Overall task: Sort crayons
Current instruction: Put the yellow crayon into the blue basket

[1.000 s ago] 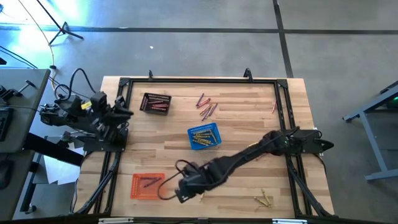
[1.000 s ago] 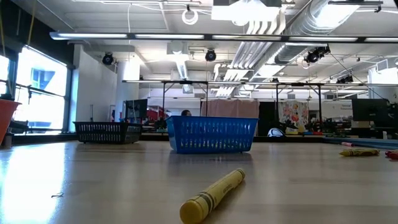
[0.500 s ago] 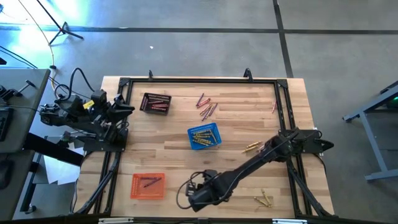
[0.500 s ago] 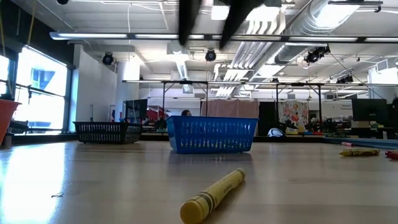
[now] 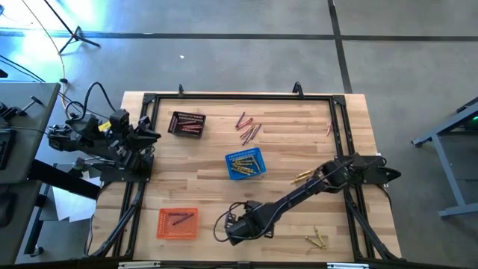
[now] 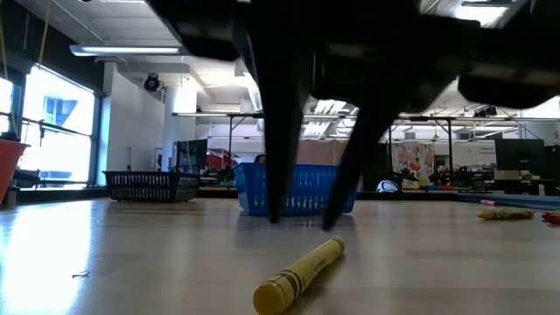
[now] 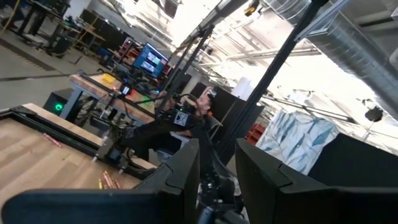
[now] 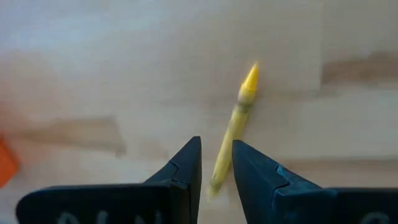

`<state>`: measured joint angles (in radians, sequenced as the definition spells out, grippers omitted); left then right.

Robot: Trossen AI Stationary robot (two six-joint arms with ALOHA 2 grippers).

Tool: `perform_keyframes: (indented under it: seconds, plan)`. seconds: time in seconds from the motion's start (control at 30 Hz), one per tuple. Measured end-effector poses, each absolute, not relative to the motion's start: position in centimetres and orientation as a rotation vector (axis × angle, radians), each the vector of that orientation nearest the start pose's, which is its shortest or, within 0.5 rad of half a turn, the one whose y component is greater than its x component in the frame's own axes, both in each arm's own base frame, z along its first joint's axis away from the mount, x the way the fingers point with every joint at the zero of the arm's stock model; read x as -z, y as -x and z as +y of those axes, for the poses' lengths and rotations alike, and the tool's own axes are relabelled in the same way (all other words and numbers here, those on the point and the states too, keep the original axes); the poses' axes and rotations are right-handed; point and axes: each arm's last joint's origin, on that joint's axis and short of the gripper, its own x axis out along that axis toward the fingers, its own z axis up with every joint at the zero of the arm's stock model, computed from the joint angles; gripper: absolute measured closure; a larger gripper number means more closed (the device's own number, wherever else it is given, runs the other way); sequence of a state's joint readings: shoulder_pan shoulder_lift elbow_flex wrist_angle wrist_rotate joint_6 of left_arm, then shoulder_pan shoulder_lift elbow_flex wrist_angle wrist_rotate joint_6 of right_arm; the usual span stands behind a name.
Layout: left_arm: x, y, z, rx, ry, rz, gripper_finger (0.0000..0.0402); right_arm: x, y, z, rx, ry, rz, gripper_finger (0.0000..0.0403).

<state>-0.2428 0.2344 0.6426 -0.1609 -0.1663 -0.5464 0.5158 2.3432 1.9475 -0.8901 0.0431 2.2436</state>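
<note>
While the left gripper waits off the table's left edge, fingers slightly parted and empty, the right gripper hangs over a lone yellow crayon near the front edge, between the orange basket and a few gold crayons. Its fingers stand narrowly apart, holding nothing, their tips just above the wood. Gold crayons fill the blue basket at centre; reddish ones lie in the black basket and loose beside it.
</note>
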Motion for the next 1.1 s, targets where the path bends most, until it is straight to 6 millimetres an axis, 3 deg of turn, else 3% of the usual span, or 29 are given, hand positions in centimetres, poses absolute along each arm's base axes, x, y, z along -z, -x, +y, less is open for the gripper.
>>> perform_keyframes:
  seconds: [0.47, 0.93, 1.1]
  plan:
    - [-34.1, -5.7, -0.9, 0.14, 0.585, -0.215, 0.0312, -15.7, -41.9, 22.7, 1.105, -1.504, 1.078, 0.033]
    - [-34.1, -5.7, -0.9, 0.139, 0.577, -0.216, 0.0312, -14.0, -42.1, 22.9, 1.13, -1.496, 1.129, 0.033]
    - [-34.1, -5.7, -0.9, 0.139, 0.577, -0.216, 0.0312, -13.8, -42.1, 22.9, 1.133, -1.485, 1.123, 0.0356]
